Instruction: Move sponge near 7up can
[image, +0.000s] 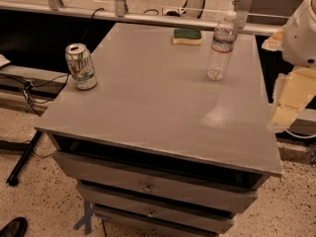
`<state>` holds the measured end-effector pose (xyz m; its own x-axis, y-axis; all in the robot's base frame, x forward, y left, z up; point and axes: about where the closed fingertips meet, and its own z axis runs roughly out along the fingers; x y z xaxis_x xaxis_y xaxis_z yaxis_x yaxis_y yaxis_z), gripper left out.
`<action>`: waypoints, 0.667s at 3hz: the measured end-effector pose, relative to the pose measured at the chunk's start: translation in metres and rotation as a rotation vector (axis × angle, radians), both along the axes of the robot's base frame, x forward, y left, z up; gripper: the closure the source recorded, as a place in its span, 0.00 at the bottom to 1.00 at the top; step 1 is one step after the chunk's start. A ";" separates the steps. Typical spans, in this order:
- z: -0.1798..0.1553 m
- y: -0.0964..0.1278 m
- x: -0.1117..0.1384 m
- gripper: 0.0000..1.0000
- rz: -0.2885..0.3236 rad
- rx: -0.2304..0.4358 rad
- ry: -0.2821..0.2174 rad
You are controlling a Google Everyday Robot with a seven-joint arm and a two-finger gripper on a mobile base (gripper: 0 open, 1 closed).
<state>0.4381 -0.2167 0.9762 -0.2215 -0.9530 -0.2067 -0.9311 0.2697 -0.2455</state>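
Note:
The sponge (187,36), dark green on top with a pale yellow body, lies flat near the far edge of the grey cabinet top (158,98). The 7up can (81,66) stands upright near the left edge, far from the sponge. My gripper (288,101) hangs off the right side of the cabinet, beside its right edge, below the white arm housing (302,31). It is well away from the sponge and holds nothing that I can see.
A clear plastic water bottle (221,46) stands upright right of the sponge. The cabinet has drawers (148,186) in front. Cables (29,90) and a dark shoe (13,227) are on the speckled floor at left. A rail (148,18) runs behind.

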 end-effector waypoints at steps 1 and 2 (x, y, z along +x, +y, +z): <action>0.000 0.000 0.000 0.00 0.000 0.000 0.000; -0.007 0.025 0.029 0.00 0.041 0.054 -0.012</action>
